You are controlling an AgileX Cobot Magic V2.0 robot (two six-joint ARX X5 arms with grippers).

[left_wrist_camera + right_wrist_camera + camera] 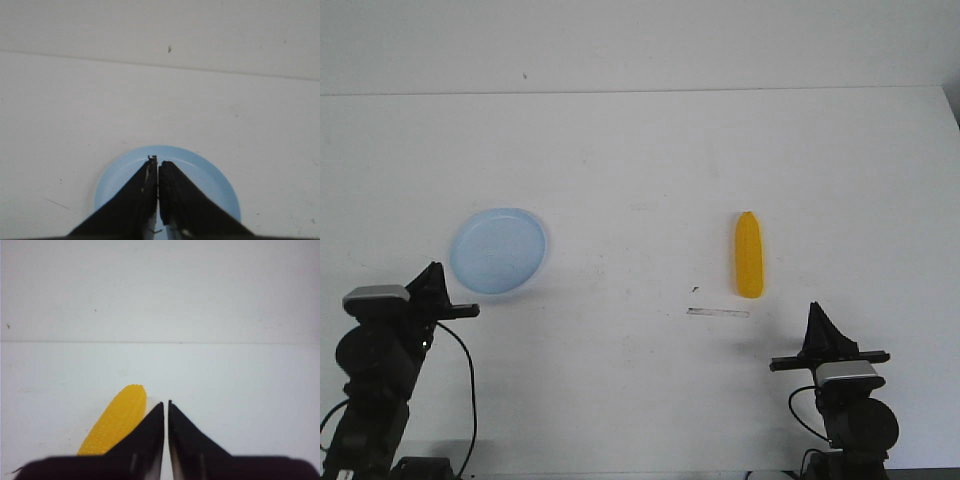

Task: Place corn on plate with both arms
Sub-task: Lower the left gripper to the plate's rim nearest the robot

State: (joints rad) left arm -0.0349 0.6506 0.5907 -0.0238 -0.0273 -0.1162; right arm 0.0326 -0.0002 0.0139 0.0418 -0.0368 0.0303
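Note:
The yellow corn [749,255] lies on the white table right of centre, its long axis running front to back. The pale blue plate [498,250] sits on the left side. My left gripper [433,272] is shut and empty, near the plate's front-left rim; in the left wrist view its tips [158,161] are over the plate [210,172]. My right gripper [815,312] is shut and empty, in front and to the right of the corn. In the right wrist view the corn [115,420] lies beside the shut tips [166,402], not between them.
A thin dark mark [718,313] lies on the table just in front of the corn. The table's far edge [640,92] meets a white wall. The table's right edge [952,110] shows at the far right.

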